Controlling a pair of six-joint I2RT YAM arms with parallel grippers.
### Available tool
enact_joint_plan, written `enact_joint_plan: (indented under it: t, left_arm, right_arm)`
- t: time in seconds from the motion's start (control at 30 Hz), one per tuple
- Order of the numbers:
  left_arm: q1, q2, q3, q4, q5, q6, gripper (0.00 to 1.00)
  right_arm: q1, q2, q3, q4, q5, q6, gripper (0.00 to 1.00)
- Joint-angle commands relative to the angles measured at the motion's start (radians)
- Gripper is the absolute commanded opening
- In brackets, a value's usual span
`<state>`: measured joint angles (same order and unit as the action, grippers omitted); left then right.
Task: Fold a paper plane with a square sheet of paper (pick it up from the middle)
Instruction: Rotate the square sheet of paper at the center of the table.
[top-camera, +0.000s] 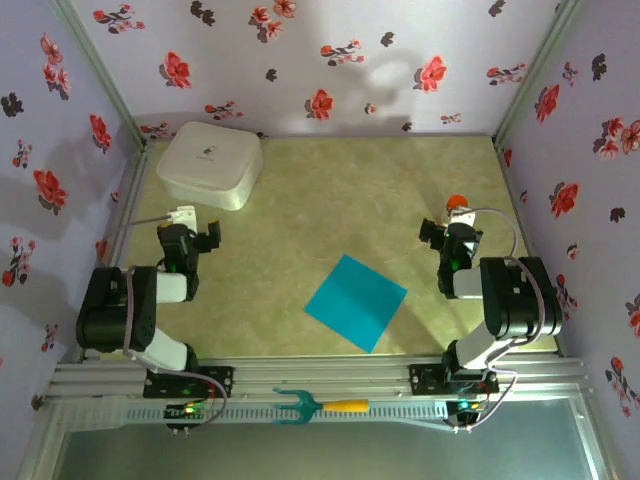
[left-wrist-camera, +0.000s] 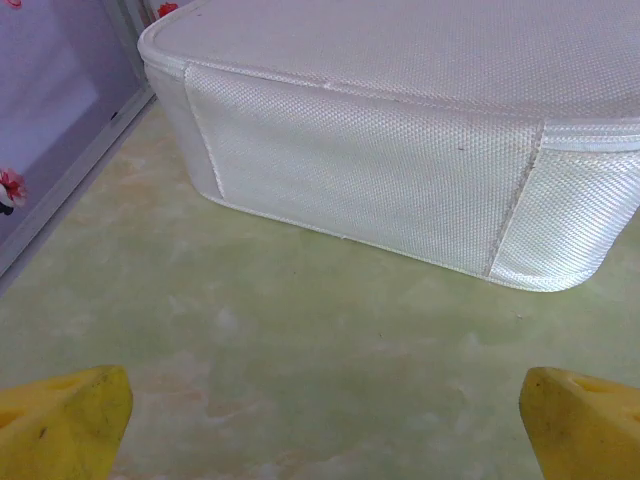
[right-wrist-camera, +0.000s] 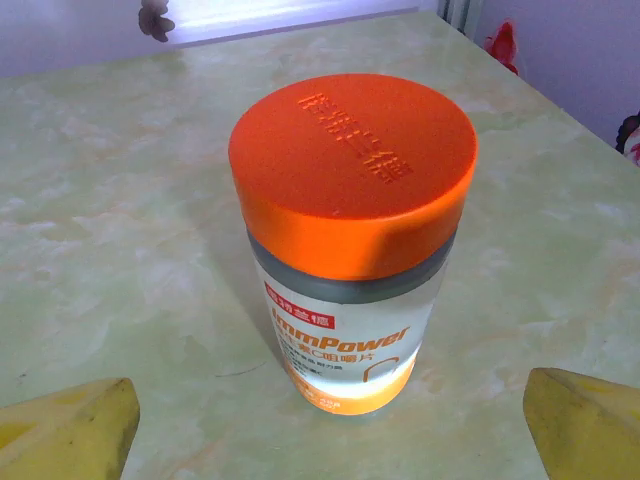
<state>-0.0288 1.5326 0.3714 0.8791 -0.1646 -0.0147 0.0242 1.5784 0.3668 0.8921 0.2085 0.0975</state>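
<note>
The square sheet of paper (top-camera: 355, 302) is teal-blue and lies flat on the green table (top-camera: 330, 200), turned like a diamond, between the two arms and near the front edge. My left gripper (top-camera: 205, 238) hovers at the left, well away from the sheet, open; its yellow fingertips (left-wrist-camera: 60, 425) stand wide apart over bare table. My right gripper (top-camera: 436, 232) is at the right, also open and apart from the sheet, with yellow fingertips (right-wrist-camera: 585, 425) spread in front of a bottle.
A white woven box (top-camera: 208, 165) sits at the back left, just ahead of the left gripper (left-wrist-camera: 325, 430). An orange-capped bottle (right-wrist-camera: 350, 240) stands upright before the right gripper (right-wrist-camera: 330, 430). A teal fork-shaped tool with yellow handle (top-camera: 318, 405) lies on the front rail. Flowered walls enclose the table.
</note>
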Motion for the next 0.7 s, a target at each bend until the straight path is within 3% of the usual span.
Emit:
enact_joint_plan:
  t: [0.0,0.67]
  left_arm:
    - [-0.002,0.013,0.015,0.025,-0.007,0.018,1.00]
    - [0.018,0.013,0.027,0.000,0.024,0.001,1.00]
  right_arm:
    - [0.000,-0.015,0.023,0.003,-0.016,-0.014,0.99]
    - [-0.025,-0.011,0.031,-0.010,-0.078,-0.006,0.99]
